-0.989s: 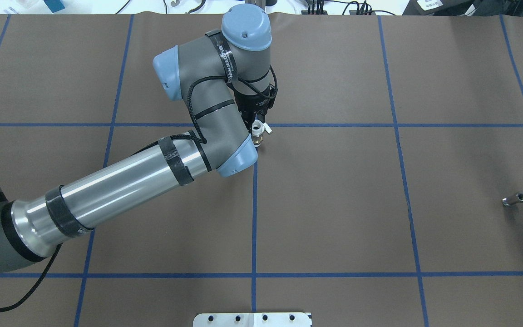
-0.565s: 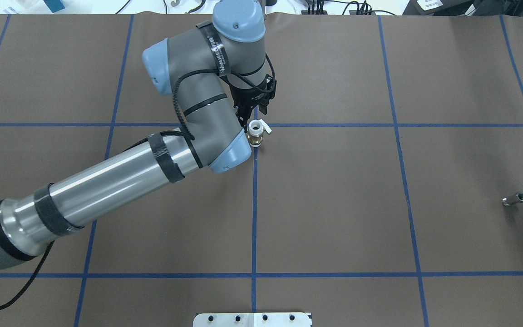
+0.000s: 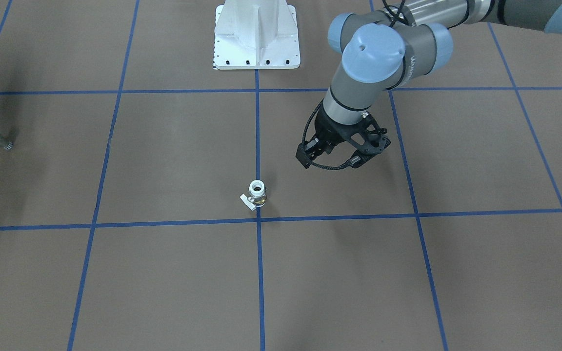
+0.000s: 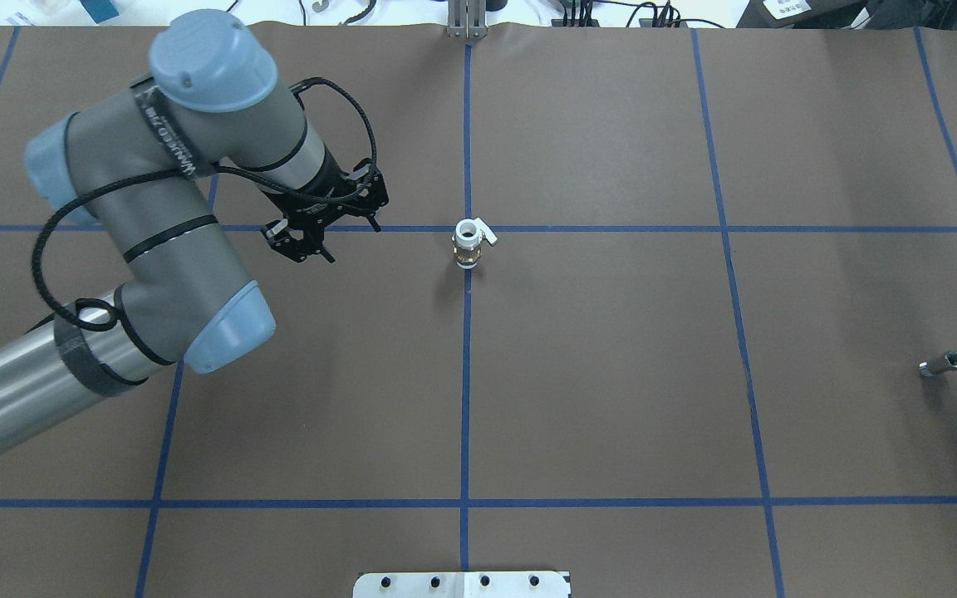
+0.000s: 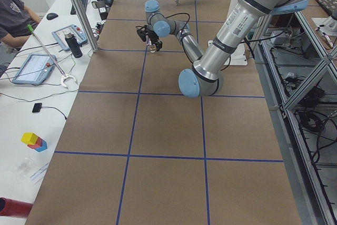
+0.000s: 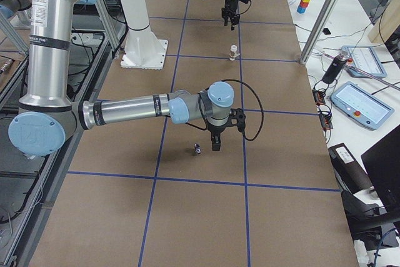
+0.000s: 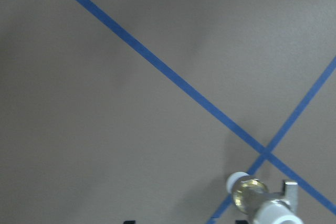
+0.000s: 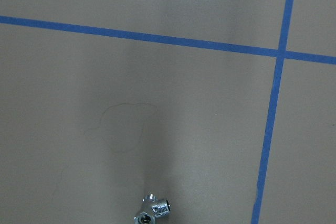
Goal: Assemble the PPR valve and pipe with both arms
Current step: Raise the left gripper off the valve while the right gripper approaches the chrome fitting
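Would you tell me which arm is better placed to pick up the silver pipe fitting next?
The right arm. The right gripper hangs just beside the pipe, while the left gripper, open, sits near the PPR valve, far from it.

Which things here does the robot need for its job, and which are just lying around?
For the job:
PPR valve, standing upright
pipe, lying far from the valve
left tool, open and empty
right tool, close to the pipe

Just lying about, on the side desk:
coloured blocks
tablets
black bottle
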Motion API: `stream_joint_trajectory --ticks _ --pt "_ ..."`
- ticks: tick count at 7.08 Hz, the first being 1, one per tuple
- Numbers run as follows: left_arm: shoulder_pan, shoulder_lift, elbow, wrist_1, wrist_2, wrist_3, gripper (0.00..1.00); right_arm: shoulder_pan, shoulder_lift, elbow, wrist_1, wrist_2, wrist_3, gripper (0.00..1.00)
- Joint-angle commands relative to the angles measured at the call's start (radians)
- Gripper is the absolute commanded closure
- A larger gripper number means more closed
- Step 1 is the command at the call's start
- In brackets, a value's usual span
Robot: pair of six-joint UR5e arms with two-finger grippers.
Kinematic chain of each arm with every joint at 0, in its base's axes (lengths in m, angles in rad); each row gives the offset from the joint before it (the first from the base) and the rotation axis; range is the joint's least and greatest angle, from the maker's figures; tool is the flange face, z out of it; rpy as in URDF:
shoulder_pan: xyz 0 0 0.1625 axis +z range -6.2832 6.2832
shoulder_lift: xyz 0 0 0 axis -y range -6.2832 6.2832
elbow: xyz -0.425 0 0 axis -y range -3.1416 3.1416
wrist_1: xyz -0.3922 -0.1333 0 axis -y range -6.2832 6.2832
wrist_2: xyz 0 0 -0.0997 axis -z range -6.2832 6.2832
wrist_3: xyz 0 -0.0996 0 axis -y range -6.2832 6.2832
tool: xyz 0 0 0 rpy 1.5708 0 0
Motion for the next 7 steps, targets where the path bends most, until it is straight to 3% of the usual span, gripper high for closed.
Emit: stream_joint_trajectory --ticks 1,3,7 --pt "-0.011 0.054 -0.051 -0.001 0.001 0.044 0.29 -0.095 -0.099 -0.061 0.28 -0.08 0.123 0.01" --pt "-0.011 0.054 -0.052 -0.001 0.001 0.044 0.29 -0.107 -0.099 -0.188 0.462 -0.083 0.166 0.01" --pt "-0.014 0.056 -0.057 0.001 0.001 0.044 0.29 -0.187 -0.063 -0.163 0.482 -0.088 0.387 0.01"
